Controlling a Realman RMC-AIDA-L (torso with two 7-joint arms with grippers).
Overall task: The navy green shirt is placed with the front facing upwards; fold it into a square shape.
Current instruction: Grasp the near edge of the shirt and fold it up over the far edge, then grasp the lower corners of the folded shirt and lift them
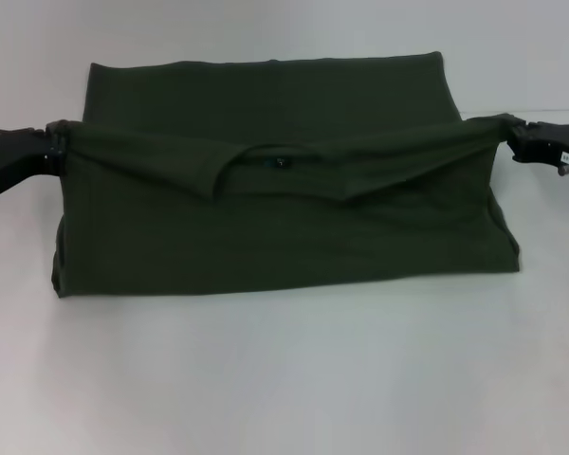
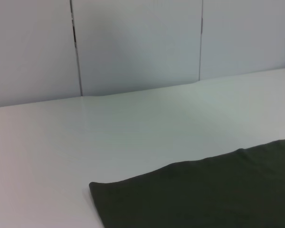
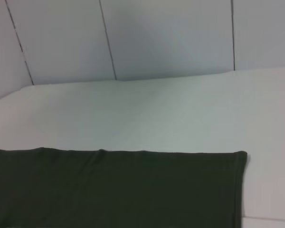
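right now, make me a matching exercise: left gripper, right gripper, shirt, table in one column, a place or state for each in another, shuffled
Column 1:
1. left gripper
2. right gripper
3. navy green shirt
4. table

Column 2:
A. white, bare in front of the cloth
B. clamped on the raised edge at the shirt's right end
C. partly folded, one edge lifted and stretched between both arms
D. clamped on the raised edge at the shirt's left end

Pairs: 1-D, 2-B, 3-C, 4-A
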